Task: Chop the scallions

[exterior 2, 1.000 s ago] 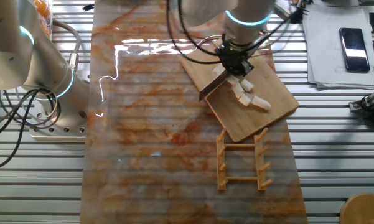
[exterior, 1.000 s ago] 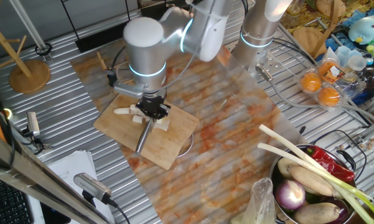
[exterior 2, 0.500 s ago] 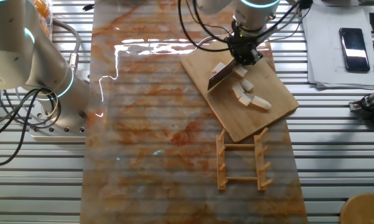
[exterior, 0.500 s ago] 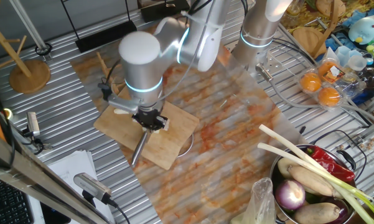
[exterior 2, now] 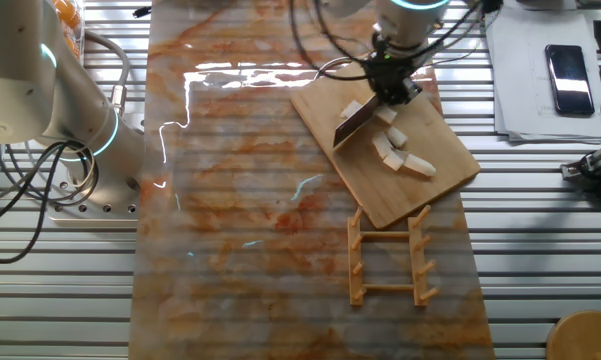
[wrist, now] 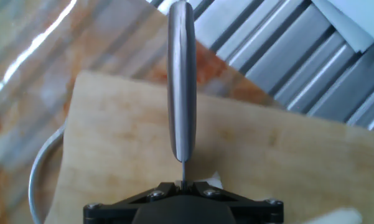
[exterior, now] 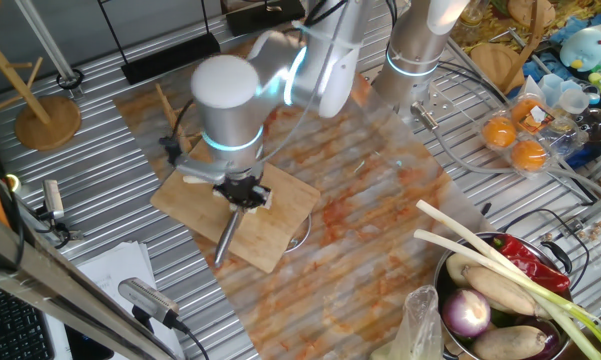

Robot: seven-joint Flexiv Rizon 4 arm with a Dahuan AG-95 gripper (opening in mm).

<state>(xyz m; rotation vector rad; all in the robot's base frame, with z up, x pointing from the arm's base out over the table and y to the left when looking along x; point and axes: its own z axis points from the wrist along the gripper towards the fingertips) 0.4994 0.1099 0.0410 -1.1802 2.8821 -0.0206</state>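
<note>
Hand view looks straight down a knife [wrist: 181,87], its blade edge-on, the pincer [wrist: 183,184] clamped tight on it. Biggest on the counter [exterior 2: 230,200] is the wooden cutting board [exterior 2: 420,190]. Over that board's far end, the pincer [exterior 2: 392,85] hangs with the knife [exterior 2: 354,124] angled down to the wood. Scallions [exterior 2: 398,152] lie as short pale chunks on the board, just beside the blade, toward the board's middle.
</note>
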